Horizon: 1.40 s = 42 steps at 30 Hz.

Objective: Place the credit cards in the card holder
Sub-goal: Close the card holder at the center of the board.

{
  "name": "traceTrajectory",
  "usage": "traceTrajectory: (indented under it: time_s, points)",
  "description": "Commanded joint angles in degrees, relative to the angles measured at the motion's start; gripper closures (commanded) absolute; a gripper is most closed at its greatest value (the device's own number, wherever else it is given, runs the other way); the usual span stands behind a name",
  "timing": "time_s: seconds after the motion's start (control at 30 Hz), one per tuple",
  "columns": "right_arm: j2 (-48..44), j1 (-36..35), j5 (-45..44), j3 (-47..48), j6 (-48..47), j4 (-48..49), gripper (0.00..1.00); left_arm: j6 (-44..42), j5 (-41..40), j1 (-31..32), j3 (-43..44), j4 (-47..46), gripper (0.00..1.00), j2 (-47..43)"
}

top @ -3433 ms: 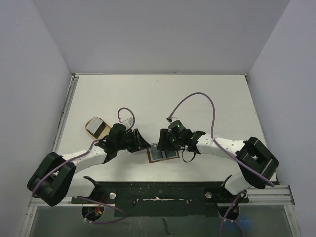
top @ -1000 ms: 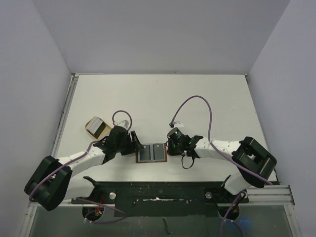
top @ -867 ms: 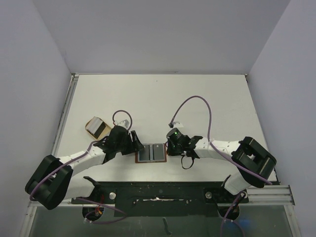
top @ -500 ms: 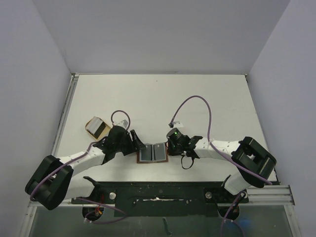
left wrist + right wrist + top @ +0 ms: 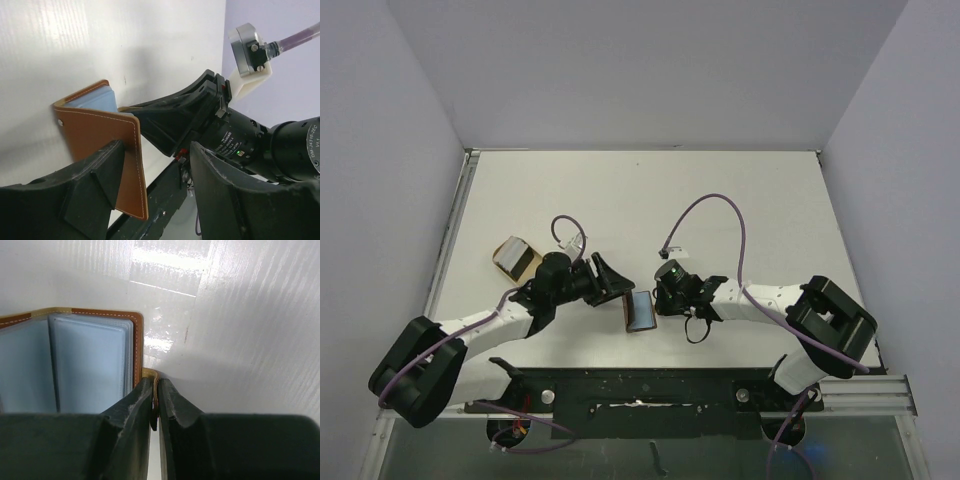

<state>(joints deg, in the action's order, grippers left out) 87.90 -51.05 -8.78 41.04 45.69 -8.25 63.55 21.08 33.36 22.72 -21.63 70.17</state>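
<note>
The card holder [image 5: 640, 312], a brown leather wallet, lies half folded between my two grippers. Its left flap [image 5: 100, 145] stands up off the table and leans against one finger [image 5: 90, 190] of my open left gripper [image 5: 156, 150], which sits just left of the wallet [image 5: 616, 288]. The other finger is well clear of the flap. Pale blue plastic sleeves [image 5: 90, 367] lie inside the brown rim [image 5: 136, 340], and their edge shows behind the flap [image 5: 92, 99]. My right gripper [image 5: 155, 385] is shut on the wallet's tan snap tab [image 5: 150, 373], at the wallet's right side [image 5: 658, 303].
A tan rounded dish [image 5: 517, 258] sits left of the left arm. The black mounting rail [image 5: 640, 385] runs along the near table edge, close below the wallet. The right arm's purple cable [image 5: 720, 200] loops over the table behind it.
The wallet lay flat open a second ago. Its left half has now swung up toward the right half, with the left gripper risen and moved right behind it. The right gripper kept its hold.
</note>
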Motion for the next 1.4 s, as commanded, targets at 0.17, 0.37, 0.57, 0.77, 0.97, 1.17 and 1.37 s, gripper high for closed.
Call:
traceTrajectory:
  time_s: [0.17, 0.37, 0.57, 0.77, 0.97, 1.17, 1.37]
  points:
    - [-1.69, -0.15, -0.40, 1.61, 0.41, -2.83, 0.82, -0.22, 3.37, 1.64, 0.50, -9.69, 0.55, 6.27]
    - [-5.44, 0.11, -1.51, 1.28, 0.80, -3.97, 0.78, -2.91, 3.04, 1.92, 1.33, -8.94, 0.64, 10.13]
    - [-7.81, 0.26, -1.84, 0.98, 0.72, -3.52, 0.80, -6.66, 1.24, 2.35, 2.95, -6.35, 0.71, 12.91]
    - [-9.85, 0.87, -1.05, 0.31, 0.80, -2.35, 0.80, -8.75, -0.45, 2.83, 4.42, -3.96, 0.69, 15.00]
    - [-10.39, 1.54, -0.05, -0.34, 0.81, -1.33, 0.86, -10.78, -2.27, 3.22, 5.63, -1.86, 0.64, 17.81]
    - [-10.57, 1.67, 0.93, -0.48, 0.78, -0.72, 0.89, -11.24, -2.42, 3.99, 6.45, -2.19, 0.57, 19.29]
    - [-10.28, 1.66, 0.45, -0.01, 1.75, -2.32, 0.83, -11.53, -3.15, 4.06, 6.76, -1.17, 0.62, 19.02]
